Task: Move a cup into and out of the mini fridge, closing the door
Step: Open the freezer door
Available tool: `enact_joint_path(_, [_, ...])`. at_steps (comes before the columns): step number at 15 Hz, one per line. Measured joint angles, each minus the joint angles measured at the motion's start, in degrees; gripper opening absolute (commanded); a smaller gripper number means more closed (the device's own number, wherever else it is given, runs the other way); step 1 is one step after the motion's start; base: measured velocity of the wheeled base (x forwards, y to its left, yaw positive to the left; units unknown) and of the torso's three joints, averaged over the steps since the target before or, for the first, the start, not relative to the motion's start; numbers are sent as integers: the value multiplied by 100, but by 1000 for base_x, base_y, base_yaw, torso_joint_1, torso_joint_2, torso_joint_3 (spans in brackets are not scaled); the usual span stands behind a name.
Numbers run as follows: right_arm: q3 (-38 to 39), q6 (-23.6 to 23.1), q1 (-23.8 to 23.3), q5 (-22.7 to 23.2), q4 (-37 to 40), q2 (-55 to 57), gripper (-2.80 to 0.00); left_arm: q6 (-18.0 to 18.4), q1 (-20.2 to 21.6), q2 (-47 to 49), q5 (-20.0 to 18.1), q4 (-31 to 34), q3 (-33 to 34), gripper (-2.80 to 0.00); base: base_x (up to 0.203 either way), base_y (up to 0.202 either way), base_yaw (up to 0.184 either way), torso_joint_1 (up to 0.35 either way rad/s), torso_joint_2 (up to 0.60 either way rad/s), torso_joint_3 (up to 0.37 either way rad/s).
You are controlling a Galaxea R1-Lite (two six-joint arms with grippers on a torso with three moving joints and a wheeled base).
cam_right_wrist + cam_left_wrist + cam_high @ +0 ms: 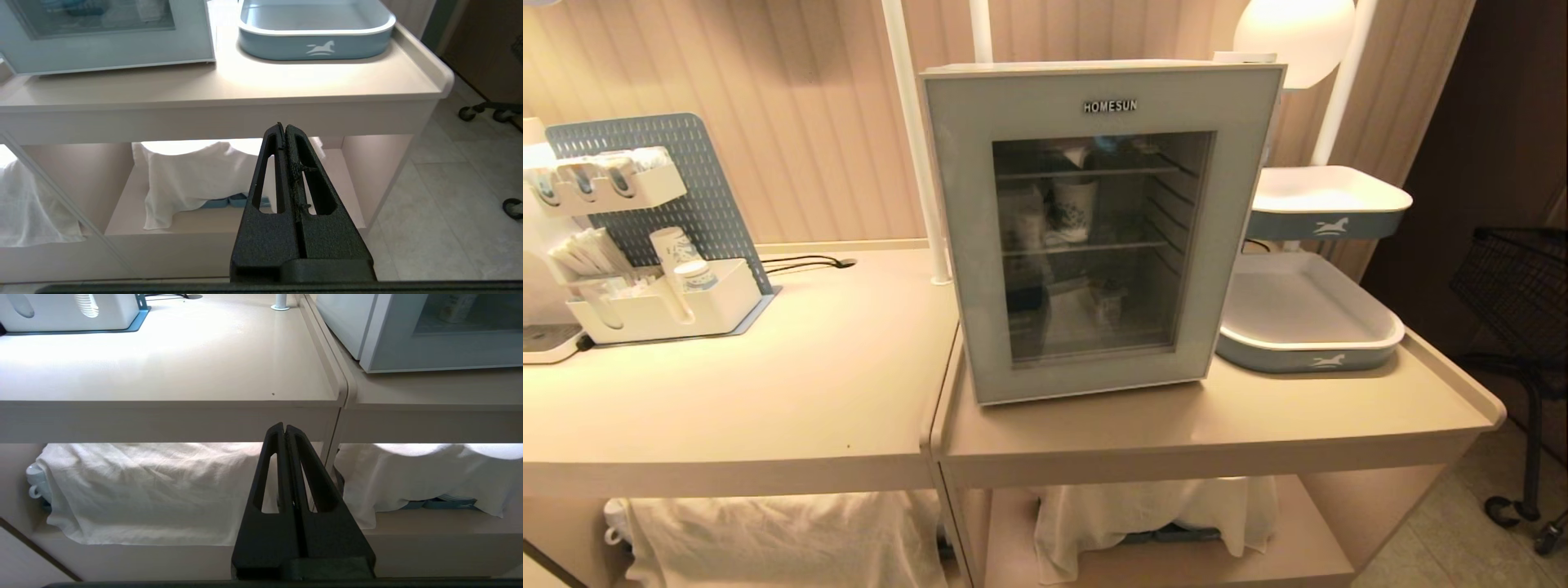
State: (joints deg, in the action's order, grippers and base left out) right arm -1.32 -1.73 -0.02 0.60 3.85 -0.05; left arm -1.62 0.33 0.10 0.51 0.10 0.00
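Note:
The white mini fridge (1098, 73) stands on the right counter, its pale grey-blue door (1094, 359) closed. Through the dark glass a white patterned cup (1074, 210) stands on the middle wire shelf. Neither arm shows in the head view. My left gripper (284, 426) is shut and empty, held low in front of the counter's front edge, left of the fridge (367, 339). My right gripper (284, 127) is also shut and empty, below the counter edge under the fridge's right corner (196, 45).
Two blue-and-white trays (1307, 314) sit right of the fridge. A pegboard organiser with paper cups (666, 269) stands at the left. White cloths (768, 531) cover the lower shelves. A black wire cart (1519, 286) is at the far right.

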Motion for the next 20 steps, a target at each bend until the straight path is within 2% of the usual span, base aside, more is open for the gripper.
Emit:
enact_joint_path(11, [0,0,5,-1,5,5,-280,3,2,0,-5,-2,-2,-280,0,0,0,0,0,0])
enact_joint_path(17, [0,1,0,0,9,5,-280,9,-5,0,-11,-2,-2,-280,175,0,0,5,1,0])
enact_joint_path(20, [0,-5,0,2,13,5,-280,9,0,0,-10,-2,0,-280,22,0,0,2,3,-1])
